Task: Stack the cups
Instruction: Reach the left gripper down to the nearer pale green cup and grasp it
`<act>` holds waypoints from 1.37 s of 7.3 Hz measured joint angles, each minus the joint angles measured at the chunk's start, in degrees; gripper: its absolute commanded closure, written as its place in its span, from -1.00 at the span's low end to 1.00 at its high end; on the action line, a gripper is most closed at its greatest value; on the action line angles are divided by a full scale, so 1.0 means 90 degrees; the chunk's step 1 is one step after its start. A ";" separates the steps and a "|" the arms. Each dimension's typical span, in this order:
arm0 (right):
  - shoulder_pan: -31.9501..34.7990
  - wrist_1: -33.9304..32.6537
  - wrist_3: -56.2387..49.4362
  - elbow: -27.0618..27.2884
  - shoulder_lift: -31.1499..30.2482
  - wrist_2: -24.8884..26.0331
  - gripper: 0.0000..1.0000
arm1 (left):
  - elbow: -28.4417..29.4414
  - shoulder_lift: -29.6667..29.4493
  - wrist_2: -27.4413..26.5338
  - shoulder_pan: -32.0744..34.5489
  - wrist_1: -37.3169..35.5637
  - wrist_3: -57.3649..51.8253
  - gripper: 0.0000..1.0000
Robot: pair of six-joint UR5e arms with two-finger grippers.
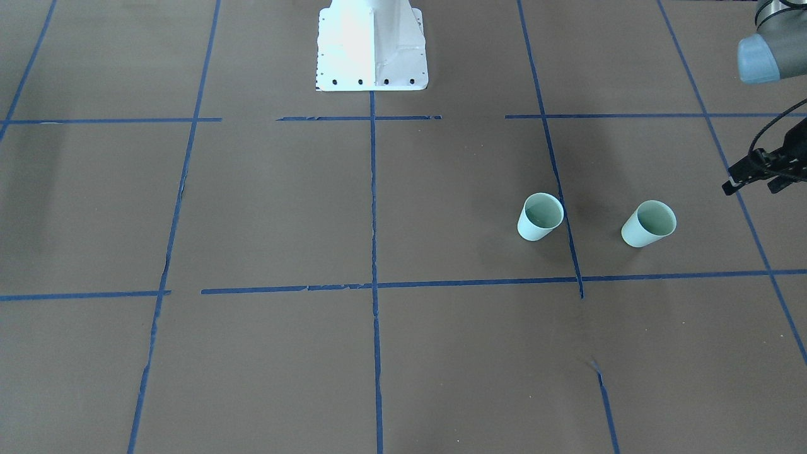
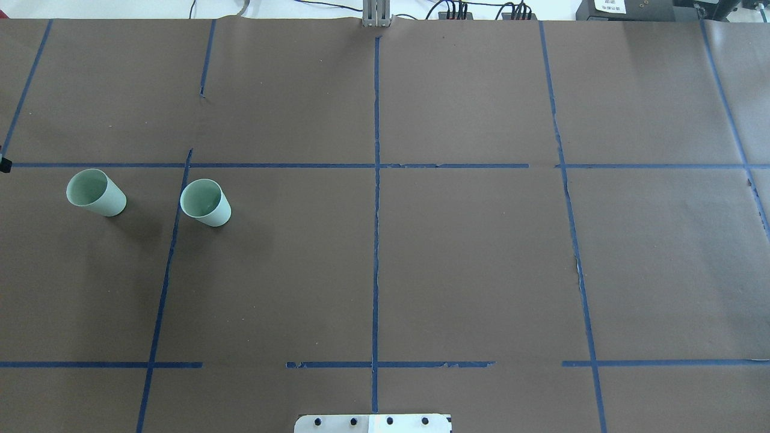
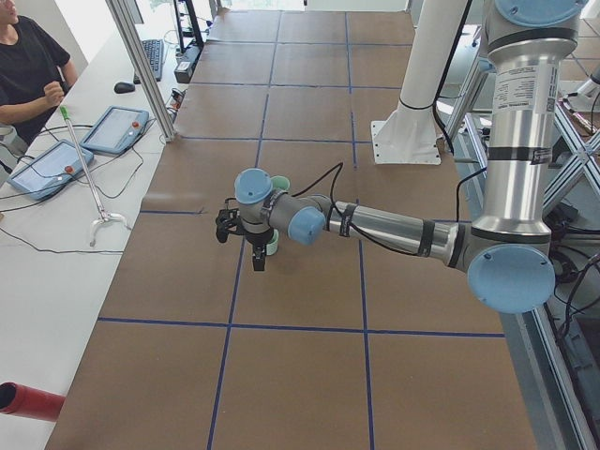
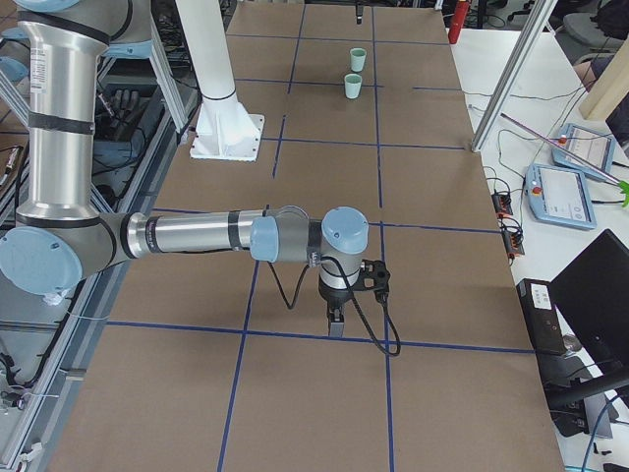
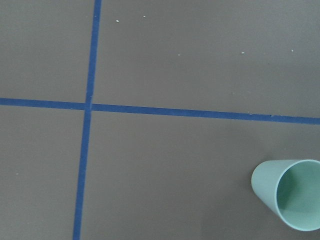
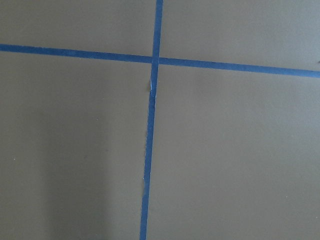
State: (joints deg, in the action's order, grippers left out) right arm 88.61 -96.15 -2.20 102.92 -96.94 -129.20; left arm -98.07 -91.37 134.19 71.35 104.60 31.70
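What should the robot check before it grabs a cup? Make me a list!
1. Both cups stand upright, mouths up: ok, the outer cup and the inner cup.
2. Cups are apart, with room to grip one: ok.
3. Cups are empty inside: ok.
4. Left gripper is close to the outer cup and carries nothing: ok.
5. Its jaws are open wide enough for a cup: ok.
6. Right gripper is far from the cups, out of the way: ok.
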 measured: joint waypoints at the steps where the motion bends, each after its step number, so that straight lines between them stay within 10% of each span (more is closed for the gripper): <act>1: 0.0001 0.0000 0.0000 0.0000 0.0000 0.0000 -1.00 | 0.0210 -0.0177 0.0004 -0.0151 0.0008 0.0042 -1.00; 7: -0.0001 0.0000 0.0000 0.0000 0.0000 0.0000 -1.00 | 0.0815 -0.0648 0.0008 -0.0971 0.0122 0.0399 -0.63; 9: -0.0002 0.0000 0.0000 0.0000 0.0000 0.0000 -1.00 | 0.0993 -0.0730 0.0010 -0.1071 0.0165 0.0403 0.86; 10: -0.0002 0.0000 0.0000 0.0000 0.0000 0.0000 -1.00 | 0.1032 -0.0749 0.0011 -0.1094 0.0171 0.0404 1.00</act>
State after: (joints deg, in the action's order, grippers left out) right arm 88.59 -96.15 -2.20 102.92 -96.94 -129.20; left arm -88.79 -98.12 134.29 61.51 106.14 35.33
